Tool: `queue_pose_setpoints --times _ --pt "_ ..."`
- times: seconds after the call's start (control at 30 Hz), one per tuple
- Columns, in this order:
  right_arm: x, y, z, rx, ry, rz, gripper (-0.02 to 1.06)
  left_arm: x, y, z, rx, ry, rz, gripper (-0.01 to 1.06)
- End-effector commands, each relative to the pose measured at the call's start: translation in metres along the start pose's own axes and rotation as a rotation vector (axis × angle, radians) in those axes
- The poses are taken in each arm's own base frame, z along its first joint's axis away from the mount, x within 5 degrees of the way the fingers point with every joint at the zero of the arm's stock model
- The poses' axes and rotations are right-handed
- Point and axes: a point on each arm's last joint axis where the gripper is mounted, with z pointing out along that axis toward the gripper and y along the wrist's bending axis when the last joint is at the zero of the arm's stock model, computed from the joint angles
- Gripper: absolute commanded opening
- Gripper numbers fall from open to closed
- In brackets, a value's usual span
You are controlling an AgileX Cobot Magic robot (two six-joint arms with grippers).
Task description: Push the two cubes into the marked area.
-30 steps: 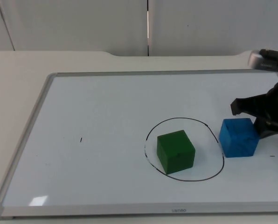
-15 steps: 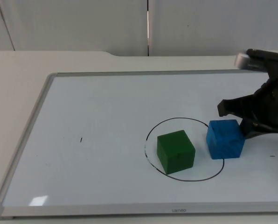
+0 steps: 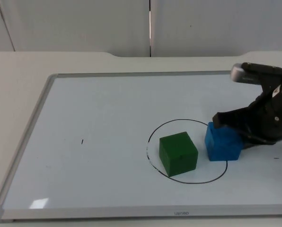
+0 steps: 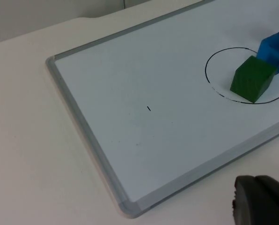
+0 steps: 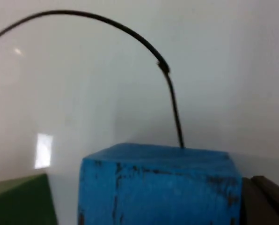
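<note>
so the right gripper (image 3: 239, 135) is pressed up against the small blue cube (image 3: 222, 142), fingers look shut though it's hard to tell, and that cube straddles the black drawn circle (image 3: 153, 130); green cube (image 3: 178, 153) is inside, left gripper (image 4: 259, 200) waits off the whiteboard (image 3: 93, 123), can't tell its fingers, next probably one more nudge left

The tabletop (image 3: 18, 80) is off-white and matt, and it carries a whiteboard (image 3: 98, 109) with a thin grey metal frame and rounded corners. The far edge of the tabletop has a shallow step near the middle. Behind it stands a grey partition wall (image 3: 74, 23) made of panels, with a narrow bright vertical gap (image 3: 150, 28) between two of them. A small bright patch of light (image 3: 39, 203) reflects on the whiteboard near its front left corner.
</note>
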Motion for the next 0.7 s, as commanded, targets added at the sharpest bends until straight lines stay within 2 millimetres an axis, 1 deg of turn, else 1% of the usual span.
queue_pose_setpoints --times 0.0,0.37,0.47,0.67 --pt "-0.003 0.005 -0.001 -0.011 -0.039 -0.007 0.00 0.000 0.001 0.000 -0.010 -0.009 -0.005 0.00" --pt "-0.004 0.006 -0.001 -0.016 -0.047 0.006 0.00 0.000 0.001 0.000 -0.010 -0.009 -0.005 0.00" --pt "-0.001 0.013 -0.001 -0.024 -0.047 -0.015 0.00 0.000 0.001 0.000 -0.010 -0.009 -0.005 0.00" --pt "0.000 0.018 0.000 -0.031 -0.053 -0.029 0.00 0.000 0.001 0.000 -0.010 -0.009 -0.005 0.00"
